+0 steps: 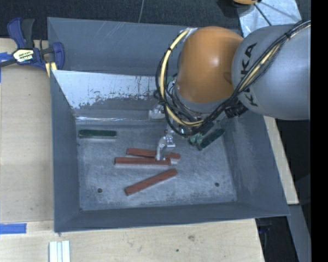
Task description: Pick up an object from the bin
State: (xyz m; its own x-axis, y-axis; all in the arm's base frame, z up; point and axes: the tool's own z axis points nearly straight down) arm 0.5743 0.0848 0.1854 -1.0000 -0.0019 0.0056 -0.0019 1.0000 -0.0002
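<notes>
1. Reddish-brown flat stick, uppermost of three, lies mid-floor in the grey metal bin.
2. The grey arm carries black "KUKA" lettering.
3. The gripper stands over that stick's right end; apart or together, I cannot tell.
4. A dark green stick lies well left.

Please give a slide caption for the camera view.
Gripper low over brown sticks mid-bin; green stick lies apart, left.

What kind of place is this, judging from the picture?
Probably a robotics lab test cell: a KUKA arm reaches into a grey metal bin holding a few brown sticks and a dark green stick.
</notes>
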